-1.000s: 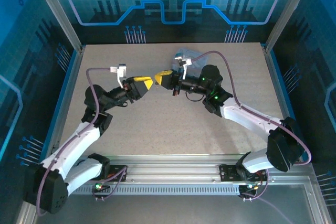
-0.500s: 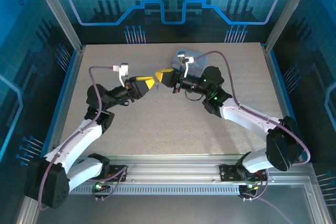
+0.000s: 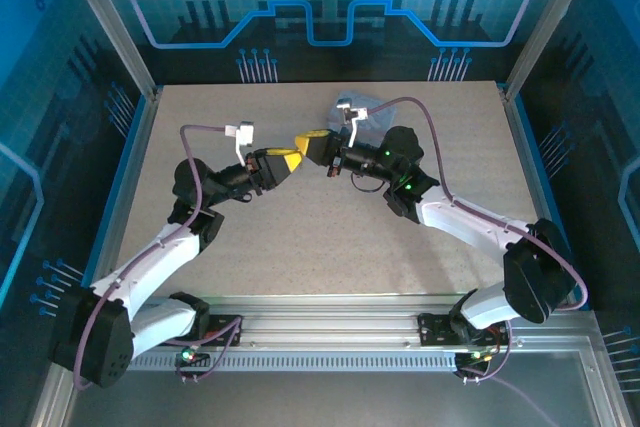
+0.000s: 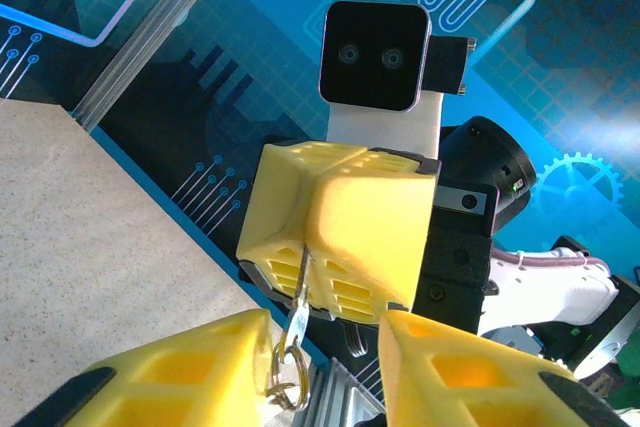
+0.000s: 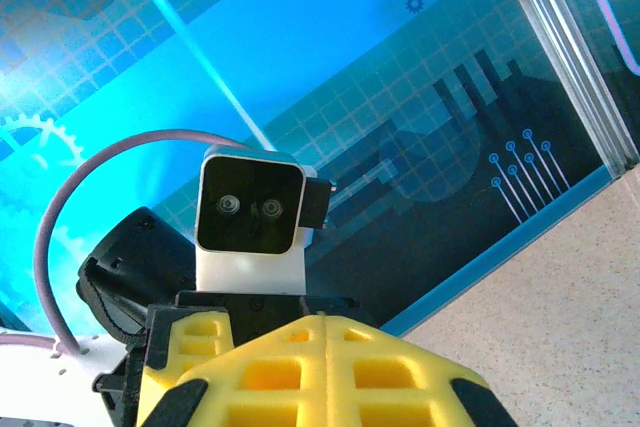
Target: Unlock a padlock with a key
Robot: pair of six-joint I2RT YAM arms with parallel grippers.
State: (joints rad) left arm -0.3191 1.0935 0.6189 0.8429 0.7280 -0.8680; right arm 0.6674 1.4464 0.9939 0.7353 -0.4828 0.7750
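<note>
Top: left gripper has slid in and its tip is now just beside right gripper, which sits at its 1 o'clock; a grab on the key looks close.
Left wrist: right gripper clenched on key, which hangs toward 6 o'clock. Ring sits between left fingers, apart but narrowing.
Right wrist: own fingers pressed together.
Count: two grippers, one key, one ring.

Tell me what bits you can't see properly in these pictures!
- Key: top view, too small to pick out where the two arms meet.
- Key, upper end: left wrist view, buried between the shut fingers of the right end effector.
- Left end effector: left wrist view, finger bases cut off by the bottom edge.
- Right wrist view: the right end effector's own fingers cover the Key.
</note>
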